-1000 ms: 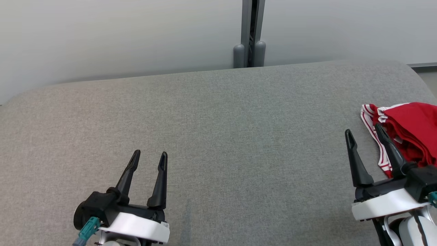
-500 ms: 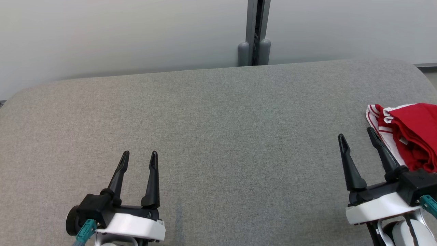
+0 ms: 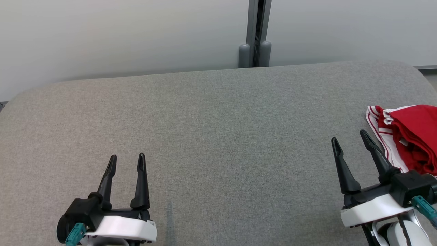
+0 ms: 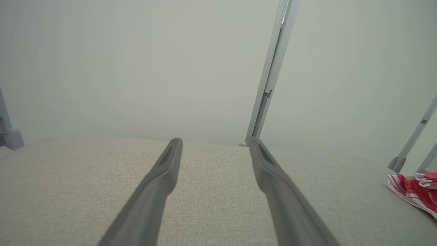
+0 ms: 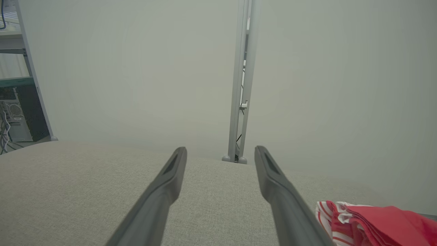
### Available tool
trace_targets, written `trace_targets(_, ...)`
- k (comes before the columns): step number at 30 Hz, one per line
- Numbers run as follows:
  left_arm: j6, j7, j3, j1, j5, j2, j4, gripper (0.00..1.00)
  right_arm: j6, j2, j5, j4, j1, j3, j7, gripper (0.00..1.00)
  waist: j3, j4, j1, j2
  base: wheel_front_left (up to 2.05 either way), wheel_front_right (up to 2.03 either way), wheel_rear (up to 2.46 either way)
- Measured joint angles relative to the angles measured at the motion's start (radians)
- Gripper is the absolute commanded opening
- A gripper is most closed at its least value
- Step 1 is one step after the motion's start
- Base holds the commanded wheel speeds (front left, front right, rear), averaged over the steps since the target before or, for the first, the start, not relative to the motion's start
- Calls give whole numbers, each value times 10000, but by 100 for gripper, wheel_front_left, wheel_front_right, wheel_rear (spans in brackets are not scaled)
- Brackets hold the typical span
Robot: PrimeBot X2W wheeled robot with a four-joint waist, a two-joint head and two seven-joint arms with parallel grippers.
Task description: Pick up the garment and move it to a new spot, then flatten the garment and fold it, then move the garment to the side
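Likely a robotics lab or test room. A wide table (image 3: 218, 136) padded in grey fabric lies in the foreground. Behind it, from ten to two o'clock, stand plain pale partition panels (image 3: 119, 34), joined at twelve o'clock by a grey metal post (image 3: 258, 30). In the right wrist view, at nine o'clock, metal shelving (image 5: 13, 36) stands over a computer tower (image 5: 13, 119) with loose cables (image 5: 4, 136).

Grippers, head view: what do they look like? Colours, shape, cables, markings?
They match. The left gripper and right gripper each have two long, tapered black fingers on a black base, backed by a white wrist shell. Each carries a teal connector on its outer side. The right forearm is pale with a dark stripe. No markings I can read.
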Motion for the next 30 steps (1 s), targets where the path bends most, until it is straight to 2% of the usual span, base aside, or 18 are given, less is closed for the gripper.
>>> trace_targets(17, -123, 2, 178, 140, -445, 0, -35, 100, 0, 17, -6, 67, -103, 10, 0, 100, -70, 77, 0, 0, 0, 0, 0)
trace_targets(30, -36, 2, 163, 236, -803, 0, 600, 100, 0, 19, 8, 94, -103, 58, 0, 100, -125, 185, 0, 0, 0, 0, 0)
